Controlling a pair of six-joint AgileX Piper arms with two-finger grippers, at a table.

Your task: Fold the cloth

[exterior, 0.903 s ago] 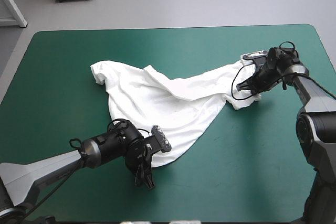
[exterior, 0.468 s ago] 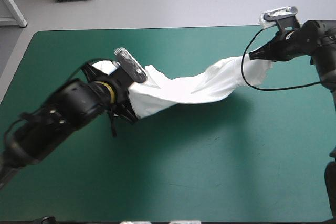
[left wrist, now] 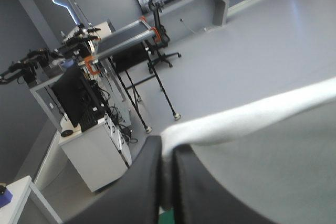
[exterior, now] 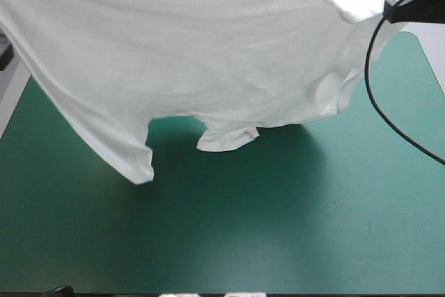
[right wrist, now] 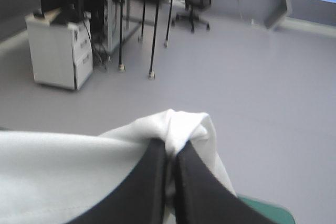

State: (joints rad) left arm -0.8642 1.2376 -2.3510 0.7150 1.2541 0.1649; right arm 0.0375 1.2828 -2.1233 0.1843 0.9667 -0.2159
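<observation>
T-shirt hangs spread in air above table, top edge stretched between arms. Left pincer clenched on one corner, right pincer on other. Cloth likely light, soft, limp; best hold at corners, edge taut.

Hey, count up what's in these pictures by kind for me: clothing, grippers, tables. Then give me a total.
White T-shirt: 1, lifted and spread wide
Black grippers: 2, the left gripper and the right gripper, each shut on the T-shirt
Teal-green covered table: 1
Total: 4
</observation>
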